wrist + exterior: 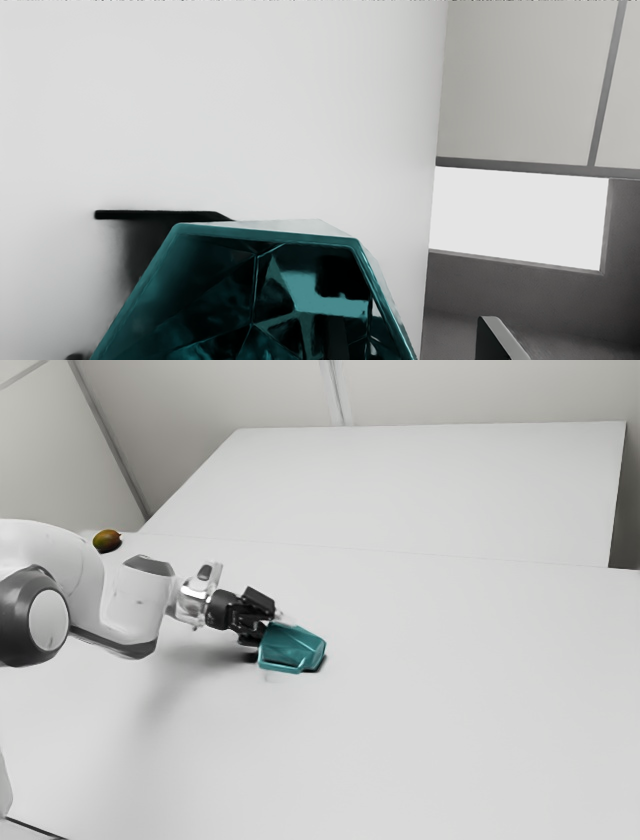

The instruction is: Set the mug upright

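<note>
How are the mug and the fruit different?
The mug is teal, but the fruit is brownish with some green. The mug has flat sides and corners, while the fruit is rounded. The mug lies right by the gripper; the fruit is farther off. Both are on the table.

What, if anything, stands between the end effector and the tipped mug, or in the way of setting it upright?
Nothing visible does: the end effector is near the mug, whose mouth faces it, and no object blocks the turn upright. The greenish-brown fruit lies well away, toward the exterior view's left.
</note>
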Robot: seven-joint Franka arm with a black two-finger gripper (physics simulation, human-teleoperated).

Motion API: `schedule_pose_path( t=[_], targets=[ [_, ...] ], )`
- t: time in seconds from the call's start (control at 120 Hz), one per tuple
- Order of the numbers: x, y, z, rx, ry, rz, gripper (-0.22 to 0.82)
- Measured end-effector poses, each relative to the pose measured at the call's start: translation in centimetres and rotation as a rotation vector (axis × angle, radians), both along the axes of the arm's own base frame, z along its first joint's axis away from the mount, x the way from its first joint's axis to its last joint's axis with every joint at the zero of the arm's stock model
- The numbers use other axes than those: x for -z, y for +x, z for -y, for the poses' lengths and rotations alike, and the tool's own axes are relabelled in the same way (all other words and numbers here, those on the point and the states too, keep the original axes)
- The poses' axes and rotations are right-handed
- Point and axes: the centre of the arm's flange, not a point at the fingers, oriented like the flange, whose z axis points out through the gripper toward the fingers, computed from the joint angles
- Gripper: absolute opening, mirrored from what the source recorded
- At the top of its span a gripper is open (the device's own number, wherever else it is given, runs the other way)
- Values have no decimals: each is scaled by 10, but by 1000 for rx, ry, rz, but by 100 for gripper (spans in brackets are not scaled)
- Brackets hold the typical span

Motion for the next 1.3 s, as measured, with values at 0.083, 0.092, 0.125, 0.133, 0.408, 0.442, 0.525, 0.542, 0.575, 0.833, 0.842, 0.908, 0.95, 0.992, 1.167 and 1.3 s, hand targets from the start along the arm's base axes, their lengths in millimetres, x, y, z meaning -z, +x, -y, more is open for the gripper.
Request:
schedule_pose_path(
  t=[0.083,0.092,0.125,0.133,0.408,0.442,0.525,0.542,0.575,0.833,0.842,0.908,0.95,0.992,1.167,1.3],
  targets=[
    [3,0,0,-5,5,-10,4],
    [3,0,1,-6,6,-10,3],
    [4,0,1,-7,8,-13,-1],
    [4,0,1,-8,9,-14,-2],
    [-7,3,3,-9,24,-11,-14],
    [-10,4,3,-9,29,-7,-15],
    [-30,11,5,-5,51,26,-16],
    [-36,13,6,-2,56,35,-16],
    [-47,15,9,5,65,52,-16],
    [-182,47,9,189,382,231,-17],
    [-186,47,9,199,399,232,-17],
    [-201,47,6,261,520,217,-17],
    [-203,45,0,292,595,193,-17],
    [-205,45,-4,324,679,169,-17],
    [-182,46,-26,381,977,24,-17],
    [-155,49,-26,339,1094,-27,-17]
  ],
)
